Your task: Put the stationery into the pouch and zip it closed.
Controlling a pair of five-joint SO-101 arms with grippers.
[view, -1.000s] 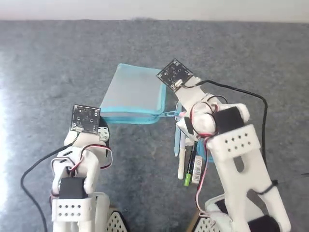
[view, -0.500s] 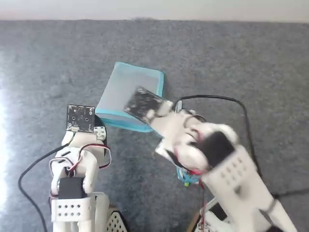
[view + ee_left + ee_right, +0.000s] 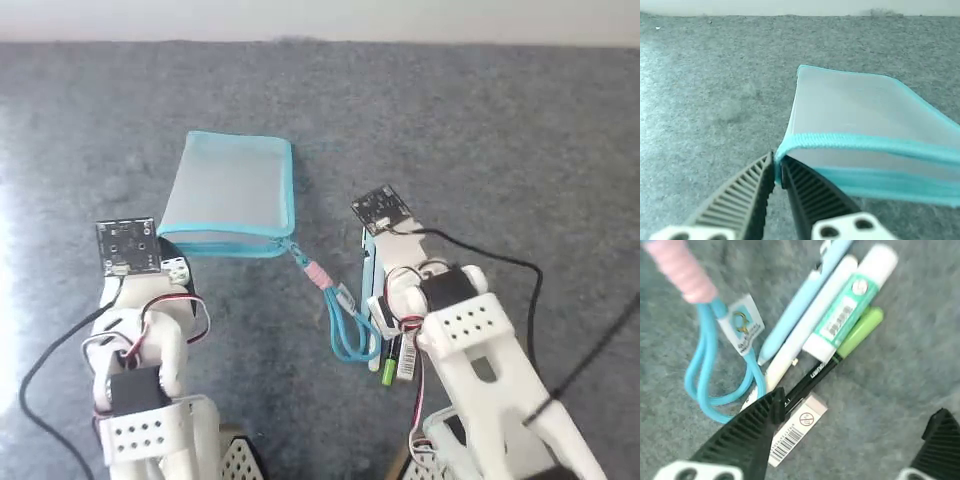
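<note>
While my left gripper [image 3: 777, 162] is closed on the near corner of the pouch [image 3: 230, 190], pinching the teal zip edge between its ribbed fingers, my right gripper [image 3: 860, 410] hangs open above the stationery [image 3: 830, 335], its two fingers wide apart and holding nothing. The pouch is tilted, its near edge lifted off the grey desk [image 3: 480, 130], in front of my left arm. Its pale translucent side faces up, and the zip edge faces me. In my left wrist view two teal bands run along that edge with a pale strip between them.

From the zip a pink sleeve [image 3: 315, 272] leads to a blue strap [image 3: 704, 342] that loops across the desk toward my right arm, with a small white tag [image 3: 742, 325] on it. Just beside the loop the stationery lies outside the pouch in a tight bundle: a light blue pen [image 3: 800, 297], a white pen [image 3: 807, 325], a glue stick [image 3: 850, 305], a green-capped marker [image 3: 860, 330] and an eraser [image 3: 797, 427]. One right finger sits close above the eraser.
</note>
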